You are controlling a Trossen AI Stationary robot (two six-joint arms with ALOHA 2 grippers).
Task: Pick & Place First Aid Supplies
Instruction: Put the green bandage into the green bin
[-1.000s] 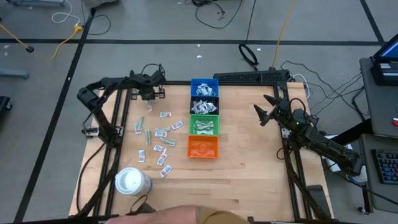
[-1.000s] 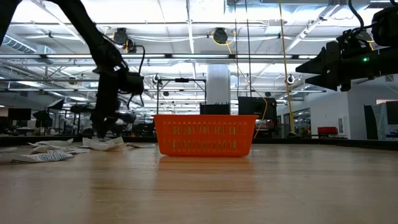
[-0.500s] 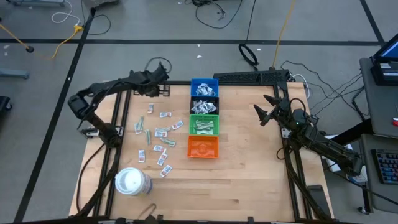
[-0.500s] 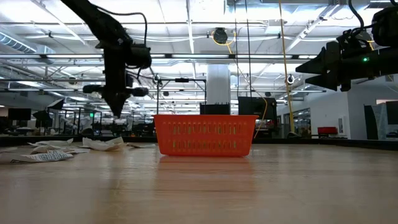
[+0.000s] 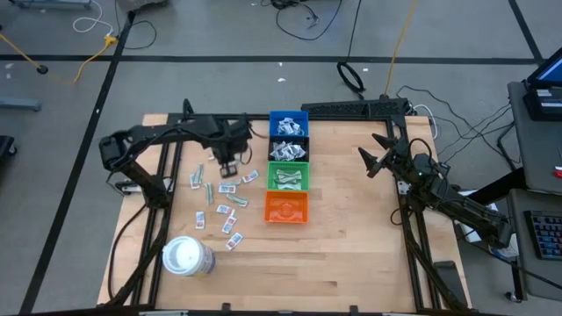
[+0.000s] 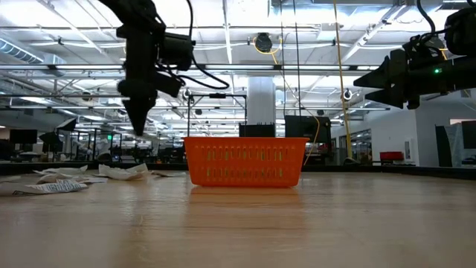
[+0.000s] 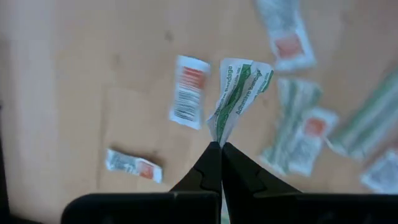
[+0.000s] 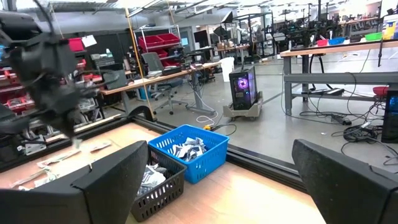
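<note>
Several small flat packets (image 5: 224, 195) lie loose on the wood table left of the bins; the left wrist view shows white strips with reddish marks (image 7: 189, 91) and green-striped wrappers (image 7: 298, 121) under the arm. My left gripper (image 5: 226, 162) hangs above them, just left of the black bin (image 5: 288, 149), and is shut on a white wrapper with green print (image 7: 241, 87). In the low view its fingers (image 6: 140, 125) point down, well above the table. My right gripper (image 5: 370, 156) waits open above the table's right side, its fingers spread wide (image 8: 230, 186). My left gripper pinches the green-printed wrapper between its two fingertips (image 7: 210, 163) around its middle. The fingers come from above, pointing down. The wrapper is lifted clear of the table and sticks out past the fingertips, slightly creased.
Four small bins stand in a row down the table's middle: blue (image 5: 288, 123), black, green (image 5: 288, 177) and orange (image 5: 287, 208), the first three holding packets. A large white roll (image 5: 187, 256) stands near the near-left corner. Bare wood lies right of the bins.
My left gripper has risen from the table near the far-left edge and swung right and nearer, toward the bins, staying shut. A person's arm at the table's near edge has withdrawn.
</note>
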